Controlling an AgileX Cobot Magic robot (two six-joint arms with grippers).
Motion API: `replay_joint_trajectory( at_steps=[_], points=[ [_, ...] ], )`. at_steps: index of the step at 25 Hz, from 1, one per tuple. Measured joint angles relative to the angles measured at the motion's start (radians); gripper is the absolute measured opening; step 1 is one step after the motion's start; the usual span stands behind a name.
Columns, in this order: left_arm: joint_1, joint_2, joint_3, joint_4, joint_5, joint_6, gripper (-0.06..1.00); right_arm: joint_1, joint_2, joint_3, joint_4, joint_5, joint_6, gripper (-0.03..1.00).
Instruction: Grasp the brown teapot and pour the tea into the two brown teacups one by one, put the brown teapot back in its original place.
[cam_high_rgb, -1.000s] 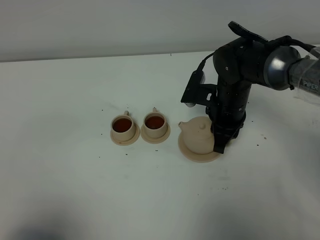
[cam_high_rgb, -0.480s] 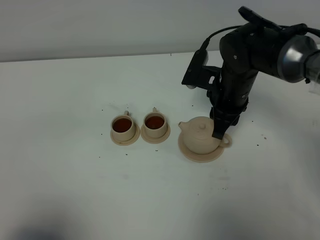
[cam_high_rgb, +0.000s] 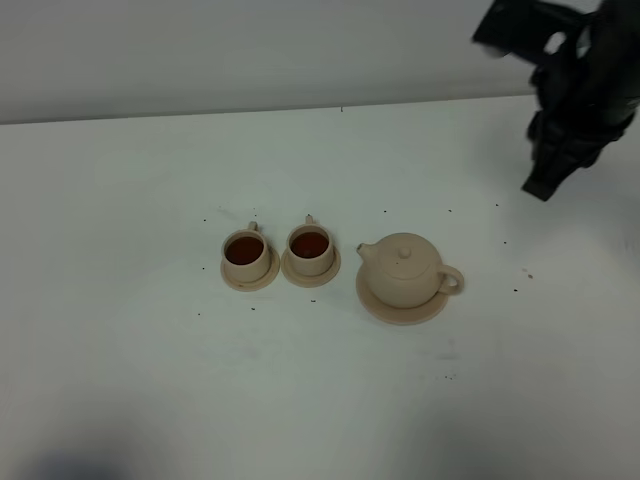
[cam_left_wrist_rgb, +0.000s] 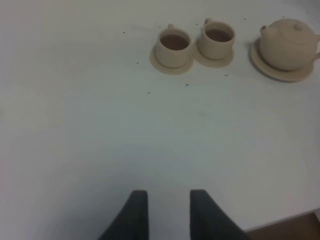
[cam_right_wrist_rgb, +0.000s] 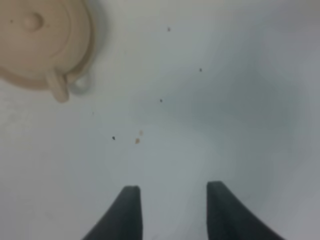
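From up high I see the teapot sitting upright on its wide round saucer, a squat, rounded pot of matte beige-tan ceramic with a small knob on the lid, a short stubby spout pointing toward the cups and a loop handle on the far side from them; the glaze looks dull rather than shiny

Beside it, near but apart, stand the two teacups, the left cup and the right cup, small straight-sided cylinders of the same pale ceramic, each with a tiny handle and each on its own small saucer; the two saucers sit just beside each other; both cups hold tea, a reddish-brown liquid with a smooth surface

The tabletop is flat, white and plain, peppered with small dark specks around the crockery

My right gripper hangs above bare tabletop, well apart from the teapot; its two dark, tapering fingers stand parted with nothing between them; in its own camera the pot's lid and handle show softly blurred at the edge; from the high camera the arm is a dark, glossy bulk at the upper right corner

My left gripper is parted too, its dark fingers empty over the tabletop, with the cups and teapot well ahead of it in a row
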Motion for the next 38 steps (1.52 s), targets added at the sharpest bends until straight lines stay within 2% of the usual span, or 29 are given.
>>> replay_joint_trajectory(
  at_steps=[3,6,9,12,14,16,21,26,29,33,38],
  points=[
    [0.000,0.000,0.000,0.000,0.000,0.001,0.23,-0.097,-0.164,0.107,0.099,-0.057,-0.040,0.28],
    [0.000,0.000,0.000,0.000,0.000,0.001,0.23,-0.198,-0.357,0.235,0.151,-0.211,-0.057,0.27],
    [0.000,0.000,0.000,0.000,0.000,0.001,0.23,-0.316,-0.542,0.319,0.146,-0.378,-0.016,0.27],
    [0.000,0.000,0.000,0.000,0.000,0.001,0.23,-0.436,-0.672,0.341,0.119,-0.445,0.026,0.26],
    [0.000,0.000,0.000,0.000,0.000,0.001,0.23,-0.496,-0.722,0.342,0.088,-0.430,0.058,0.25],
    [0.000,0.000,0.000,0.000,0.000,0.001,0.23,-0.515,-0.744,0.344,0.062,-0.380,0.091,0.23],
    [0.000,0.000,0.000,0.000,0.000,0.001,0.23,-0.516,-0.774,0.355,0.057,-0.167,0.132,0.22],
    [0.000,0.000,0.000,0.000,0.000,0.001,0.23,-0.518,-0.975,0.443,0.123,-0.130,0.177,0.22],
    [0.000,0.000,0.000,0.000,0.000,0.001,0.23,-0.518,-1.141,0.571,0.149,-0.128,0.202,0.22],
    [0.000,0.000,0.000,0.000,0.000,0.001,0.23,-0.521,-1.331,0.806,0.173,-0.112,0.310,0.22],
    [0.000,0.000,0.000,0.000,0.000,0.001,0.23,-0.538,-1.477,1.007,0.265,-0.077,0.361,0.22]
  ],
)
